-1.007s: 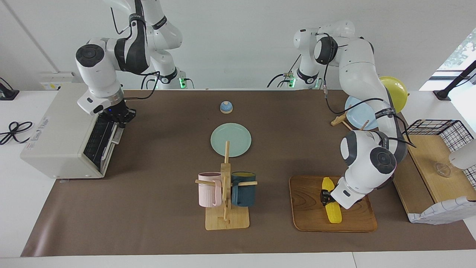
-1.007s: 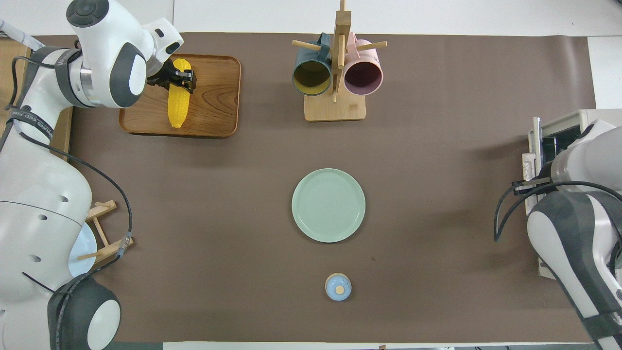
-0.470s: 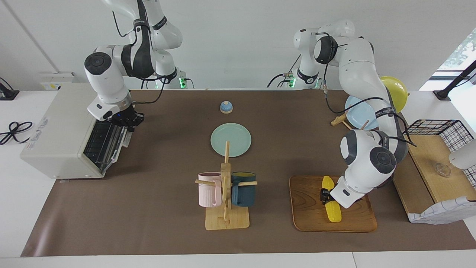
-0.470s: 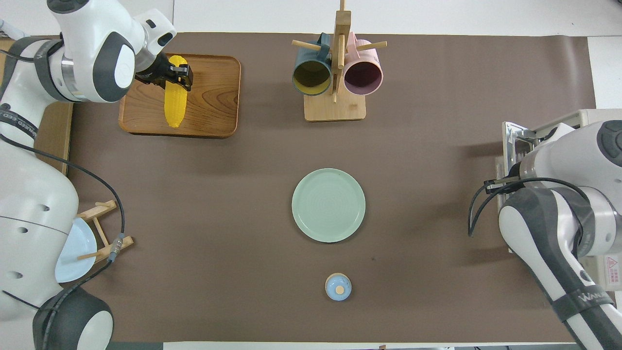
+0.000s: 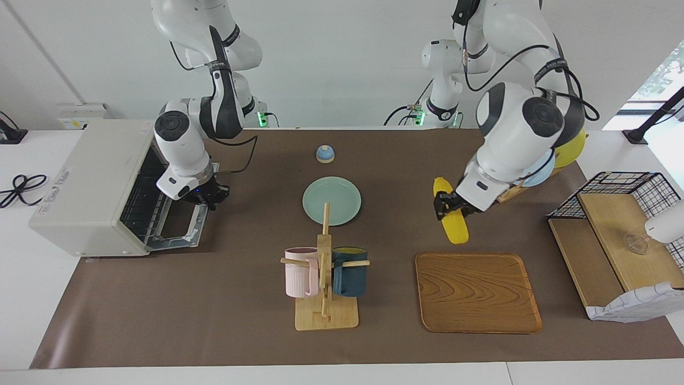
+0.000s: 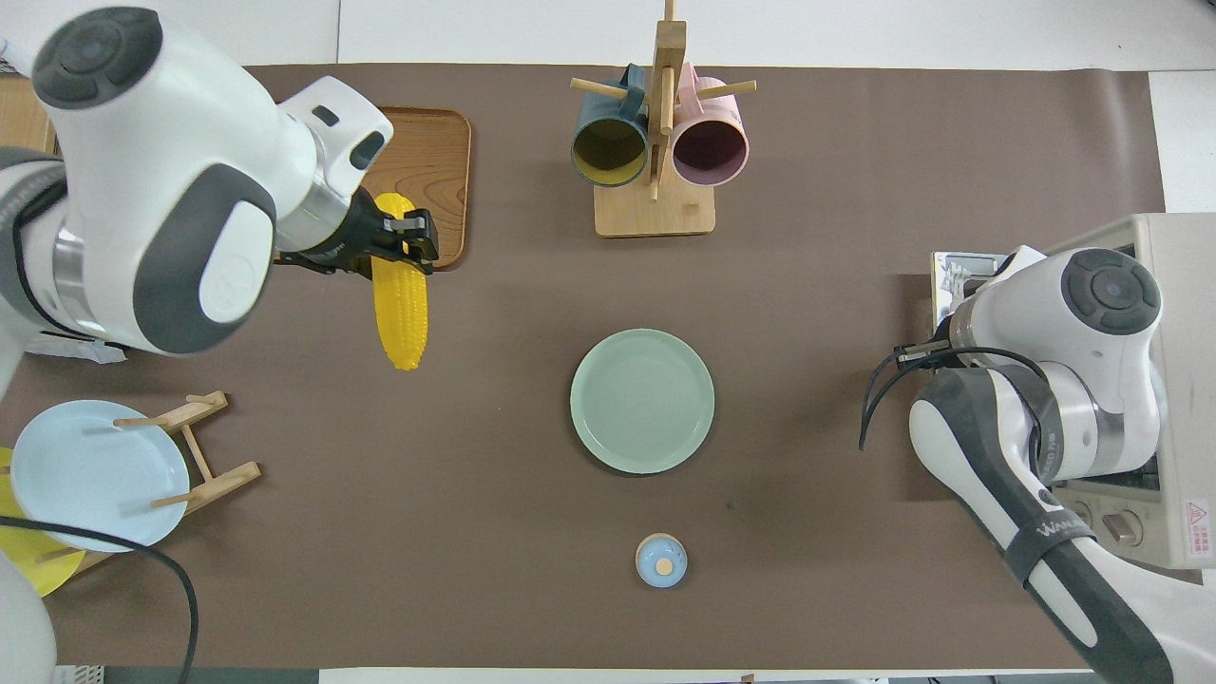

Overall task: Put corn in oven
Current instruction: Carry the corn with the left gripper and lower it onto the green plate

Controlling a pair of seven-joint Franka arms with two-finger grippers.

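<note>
The yellow corn (image 5: pixel 451 219) hangs in my left gripper (image 5: pixel 445 206), which is shut on its upper half, in the air over the bare mat between the wooden tray (image 5: pixel 475 294) and the green plate (image 5: pixel 331 200). In the overhead view the corn (image 6: pixel 400 304) and left gripper (image 6: pixel 404 242) show just off the tray (image 6: pixel 437 157). The off-white oven (image 5: pixel 85 182) stands at the right arm's end, its door (image 5: pixel 179 230) folded down flat and its wire rack showing. My right gripper (image 5: pixel 207 195) is at the door's handle edge, shut on it. The overhead view shows the oven (image 6: pixel 1178 285).
A wooden mug rack (image 5: pixel 325 278) with a pink and a dark blue mug stands beside the tray. A small blue bell (image 5: pixel 325 154) sits near the robots. A plate stand with a pale blue plate (image 6: pixel 95 470) and a wire basket (image 5: pixel 625 184) are at the left arm's end.
My left gripper has lifted the corn off the tray and carried it toward the green plate. My right gripper has pulled the oven door down from part open to flat.
</note>
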